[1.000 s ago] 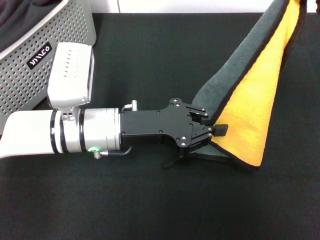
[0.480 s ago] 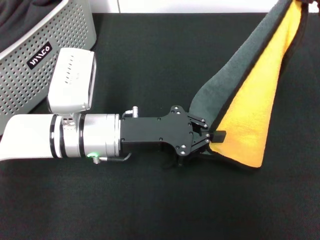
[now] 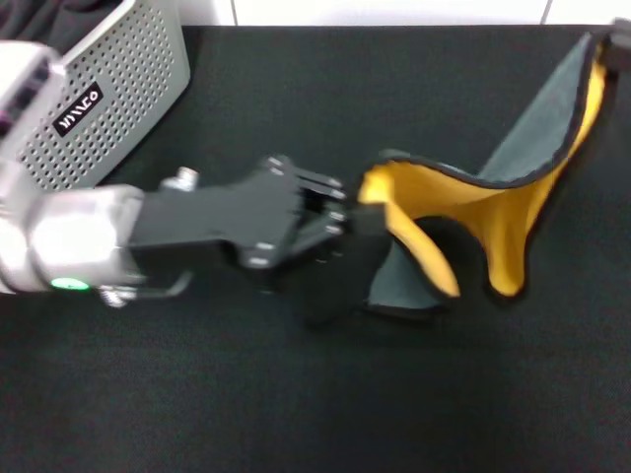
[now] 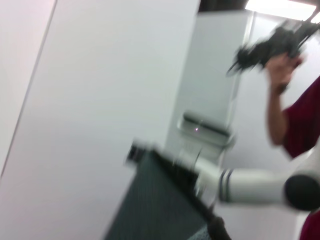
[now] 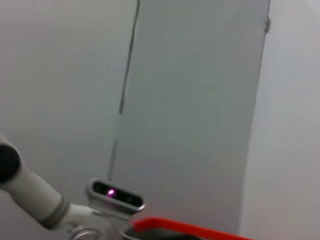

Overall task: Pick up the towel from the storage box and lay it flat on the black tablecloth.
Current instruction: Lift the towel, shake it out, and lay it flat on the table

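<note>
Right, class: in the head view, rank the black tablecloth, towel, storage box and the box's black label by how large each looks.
1. black tablecloth, by far.
2. towel and storage box: not ranked, since the box is cut off by the frame edge.
3. black label, smallest.

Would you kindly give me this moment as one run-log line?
left gripper: shut on towel corner | towel: partly lifted over black tablecloth | storage box: rear left

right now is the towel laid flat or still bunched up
Not flat. The towel sags curled between the left gripper, shut on one corner, and its raised far corner at upper right, over the black tablecloth.
</note>
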